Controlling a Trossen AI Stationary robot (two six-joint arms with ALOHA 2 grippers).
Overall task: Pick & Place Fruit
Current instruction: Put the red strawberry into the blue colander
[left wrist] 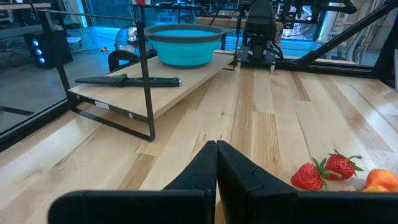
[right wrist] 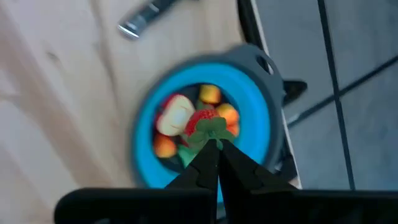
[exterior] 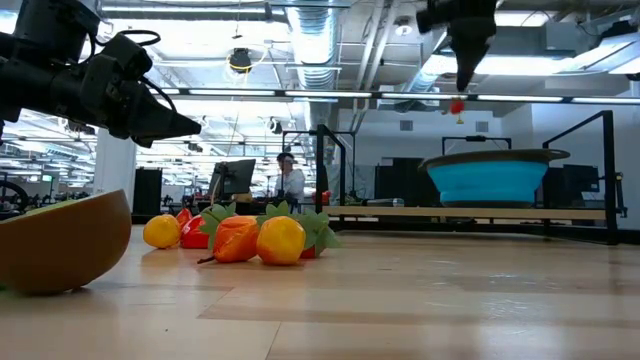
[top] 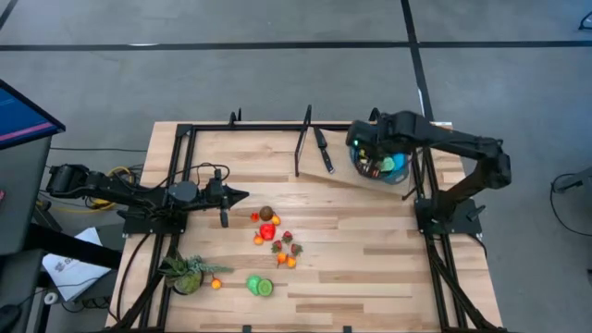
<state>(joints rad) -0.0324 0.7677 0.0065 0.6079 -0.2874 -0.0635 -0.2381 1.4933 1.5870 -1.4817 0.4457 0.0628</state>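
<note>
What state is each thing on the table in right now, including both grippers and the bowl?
Right gripper: shut on a strawberry, above the blue bowl.
Blue bowl: upright, several fruits inside.
Left gripper: shut, empty, over the table.
Loose fruit: lying on the table.
Knife: flat on the raised board.

The dark left arm reaches in low from the left edge, stretched almost flat and level across the worktop, its black two-finger left gripper (top: 242, 195) pointing toward the middle with its jaws pressed together, holding nothing. The dark right arm rises from its base at the right side, bends at the elbow and extends toward the far edge; its black two-finger right gripper (right wrist: 213, 144) hangs pointing down at a slant, jaws pinched on the green leafy top of a small red toy strawberry (right wrist: 205, 121).
</note>
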